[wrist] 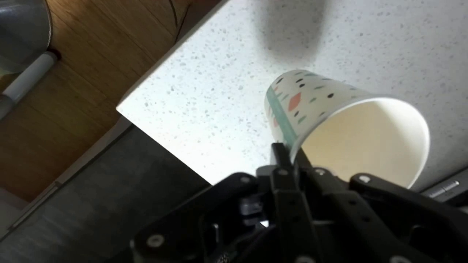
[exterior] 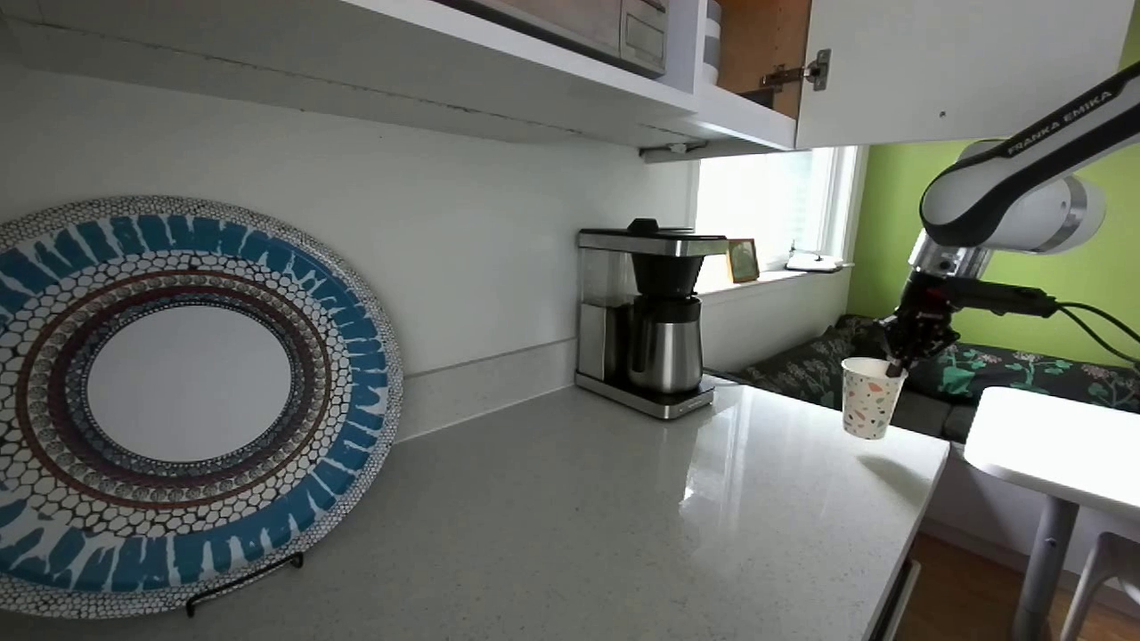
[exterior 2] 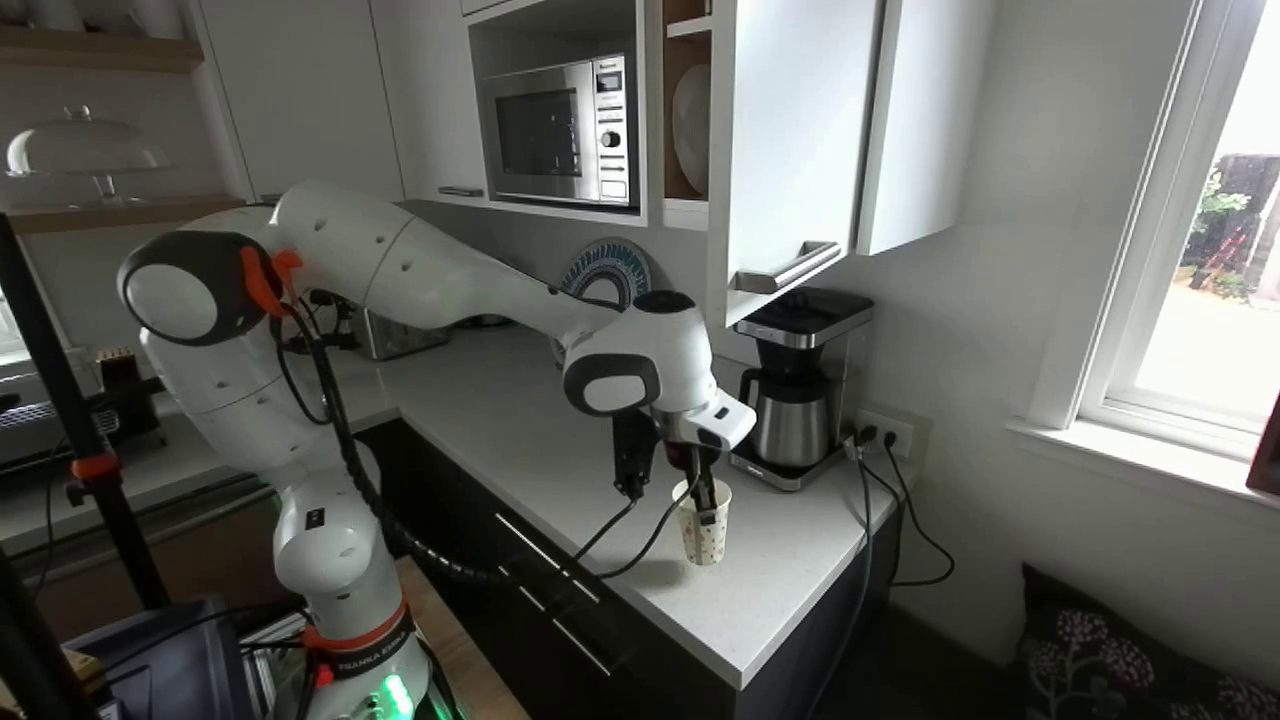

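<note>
The speckled paper cup (exterior: pixel 868 401) hangs on the carafe (exterior: pixel 668 356) side of the coffee maker (exterior: pixel 659 276), not touching it, with bare worktop (exterior: pixel 570 516) showing between the two. Its mouth faces up and it looks roughly upright. It seems to be clear of the surface below, since in an exterior view its shadow (exterior: pixel 893 476) lies apart from its base.

The fingers (wrist: pixel 280 156) are closed on the cup at its rim: in the wrist view one lies outside the side wall and one inside the mouth, the thin edge pinched between them.

The cup is probably very light; the part of its inside that shows holds nothing, though the bottom cannot be made out. The side looks like thin coated card, so I expect it to be springy, easily creased and perhaps a little slick. The lip is likely its stiffest part, so pinching there makes sense and should need only a gentle squeeze. The weakness of this hold is that it sits at one edge: the body could swing or tip about the pinch. Taking it around the body would be steadier, best low down where the base braces the card, but a hard squeeze higher up could crush it.
</note>
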`<state>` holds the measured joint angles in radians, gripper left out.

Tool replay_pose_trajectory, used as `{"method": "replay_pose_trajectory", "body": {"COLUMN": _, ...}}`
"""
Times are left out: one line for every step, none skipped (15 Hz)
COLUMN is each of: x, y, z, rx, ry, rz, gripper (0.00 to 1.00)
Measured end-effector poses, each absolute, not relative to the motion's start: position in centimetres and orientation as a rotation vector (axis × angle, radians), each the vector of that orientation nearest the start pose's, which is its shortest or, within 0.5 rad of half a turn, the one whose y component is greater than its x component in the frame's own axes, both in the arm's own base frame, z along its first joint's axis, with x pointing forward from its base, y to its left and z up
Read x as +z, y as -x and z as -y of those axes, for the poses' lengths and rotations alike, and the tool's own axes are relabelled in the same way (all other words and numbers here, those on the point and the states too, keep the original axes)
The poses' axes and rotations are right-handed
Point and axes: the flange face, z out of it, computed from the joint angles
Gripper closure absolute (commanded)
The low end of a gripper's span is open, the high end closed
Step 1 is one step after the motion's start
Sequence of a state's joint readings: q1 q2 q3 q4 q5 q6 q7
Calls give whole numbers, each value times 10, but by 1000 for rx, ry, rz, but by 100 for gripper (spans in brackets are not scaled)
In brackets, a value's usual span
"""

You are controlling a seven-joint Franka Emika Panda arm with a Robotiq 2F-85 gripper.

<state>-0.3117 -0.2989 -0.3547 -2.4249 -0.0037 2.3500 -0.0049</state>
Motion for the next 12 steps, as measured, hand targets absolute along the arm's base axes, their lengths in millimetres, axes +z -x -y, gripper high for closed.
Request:
{"method": "replay_pose_trajectory", "body": {"x": 448, "y": -367, "z": 288, "rx": -361, "ry": 2918, "rz": -1013, "gripper": 99}}
{"method": "replay_pose_trajectory", "body": {"x": 465, "y": -368, "z": 284, "rx": -360, "ry": 2906, "rz": -1025, "gripper": 99}}
{"method": "replay_pose_trajectory", "body": {"x": 484, "y": -368, "z": 279, "rx": -357, "ry": 2895, "rz": -1032, "gripper": 99}}
{"method": "replay_pose_trajectory", "body": {"x": 504, "y": -366, "z": 273, "rx": -347, "ry": 2884, "rz": -1041, "gripper": 99}}
{"method": "replay_pose_trajectory", "body": {"x": 526, "y": -363, "z": 267, "rx": -335, "ry": 2870, "rz": -1056, "gripper": 99}}
{"method": "replay_pose_trajectory", "body": {"x": 549, "y": -359, "z": 260, "rx": -327, "ry": 2858, "rz": -1068, "gripper": 99}}
{"method": "replay_pose_trajectory", "body": {"x": 575, "y": -354, "z": 254, "rx": -330, "ry": 2853, "rz": -1067, "gripper": 99}}
{"method": "replay_pose_trajectory", "body": {"x": 601, "y": -348, "z": 248, "rx": -344, "ry": 2854, "rz": -1055, "gripper": 99}}
{"method": "replay_pose_trajectory", "body": {"x": 628, "y": -342, "z": 242, "rx": -374, "ry": 2860, "rz": -1037, "gripper": 99}}
{"method": "replay_pose_trajectory", "body": {"x": 656, "y": -336, "z": 235, "rx": -419, "ry": 2866, "rz": -1017, "gripper": 99}}
{"method": "replay_pose_trajectory", "body": {"x": 684, "y": -330, "z": 228, "rx": -473, "ry": 2874, "rz": -993, "gripper": 99}}
{"method": "replay_pose_trajectory", "body": {"x": 712, "y": -326, "z": 221, "rx": -539, "ry": 2882, "rz": -968, "gripper": 99}}
